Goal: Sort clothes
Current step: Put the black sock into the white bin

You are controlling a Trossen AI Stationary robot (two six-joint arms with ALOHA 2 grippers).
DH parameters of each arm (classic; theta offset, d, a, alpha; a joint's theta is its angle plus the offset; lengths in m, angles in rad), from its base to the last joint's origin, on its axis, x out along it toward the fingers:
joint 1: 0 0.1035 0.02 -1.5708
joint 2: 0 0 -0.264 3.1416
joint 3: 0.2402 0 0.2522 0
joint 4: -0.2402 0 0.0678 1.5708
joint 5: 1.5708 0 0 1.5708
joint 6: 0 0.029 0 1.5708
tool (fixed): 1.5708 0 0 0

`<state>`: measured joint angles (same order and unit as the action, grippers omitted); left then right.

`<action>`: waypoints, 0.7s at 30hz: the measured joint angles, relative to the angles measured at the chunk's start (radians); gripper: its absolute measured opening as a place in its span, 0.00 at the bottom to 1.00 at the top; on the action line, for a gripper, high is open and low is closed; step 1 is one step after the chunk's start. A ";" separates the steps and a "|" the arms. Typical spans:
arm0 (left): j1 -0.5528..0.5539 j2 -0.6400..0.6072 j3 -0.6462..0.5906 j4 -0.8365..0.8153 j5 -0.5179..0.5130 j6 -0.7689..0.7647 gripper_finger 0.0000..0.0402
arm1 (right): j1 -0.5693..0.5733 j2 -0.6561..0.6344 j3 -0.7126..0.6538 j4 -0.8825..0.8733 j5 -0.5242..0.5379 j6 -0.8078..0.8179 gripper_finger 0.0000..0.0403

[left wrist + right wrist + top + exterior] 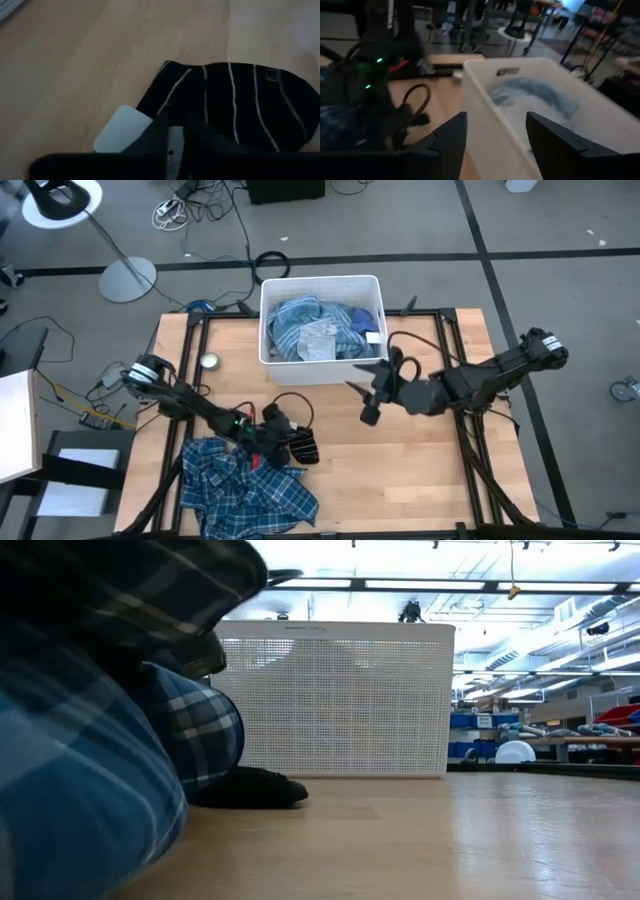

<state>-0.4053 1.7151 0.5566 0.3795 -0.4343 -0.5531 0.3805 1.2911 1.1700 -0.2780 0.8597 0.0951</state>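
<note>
Left end effector (285, 442), lower centre of high view, sits on black striped piece (303, 446); fingers nearly shut; grip: cannot tell. Plaid shirt (245, 488) heaped lower left on counter (420, 470).

Right end effector (496, 135) hovers beside white bin (321, 367), jaws apart, empty.

Risk: thin piece may slip, or adjacent plaid shirt may snag.

Bin, upper centre, holds grey-blue striped shirt (300, 323), other crumpled clothes.

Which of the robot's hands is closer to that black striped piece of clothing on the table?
The left hand: it sits right at the black striped piece, at its edge. The right hand hangs open farther off, near the front of the white bin.
</note>
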 joint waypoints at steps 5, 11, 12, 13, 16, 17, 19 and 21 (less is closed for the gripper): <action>0.003 -0.087 0.023 -0.047 0.000 0.105 0.02 | 0.060 -0.003 -0.068 -0.107 0.001 0.150 0.49; 0.040 -0.334 0.113 -0.210 -0.017 0.218 0.00 | 0.103 0.022 -0.231 -0.117 0.000 0.339 0.49; 0.049 -0.373 0.137 -0.246 -0.018 0.243 0.00 | 0.104 0.028 -0.263 -0.089 0.000 0.373 0.49; 0.060 -0.407 0.169 -0.270 -0.019 0.270 0.00 | 0.104 0.032 -0.299 -0.052 0.000 0.404 0.49; 0.097 -0.489 0.267 -0.347 -0.019 0.370 0.00 | 0.102 0.054 -0.413 0.126 -0.009 0.477 0.49; 0.115 -0.503 0.308 -0.357 -0.021 0.417 0.00 | 0.102 0.063 -0.452 0.204 -0.020 0.485 0.49; 0.153 -0.524 0.381 -0.358 -0.029 0.519 0.00 | 0.097 0.094 -0.519 0.381 -0.025 0.488 0.49; 0.202 -0.534 0.462 -0.357 -0.046 0.615 0.00 | 0.091 0.132 -0.575 0.546 -0.031 0.475 0.49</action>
<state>-0.2029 1.1808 1.0183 0.0226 -0.4801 0.0614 0.4711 1.4231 0.5950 0.2679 0.8289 0.5702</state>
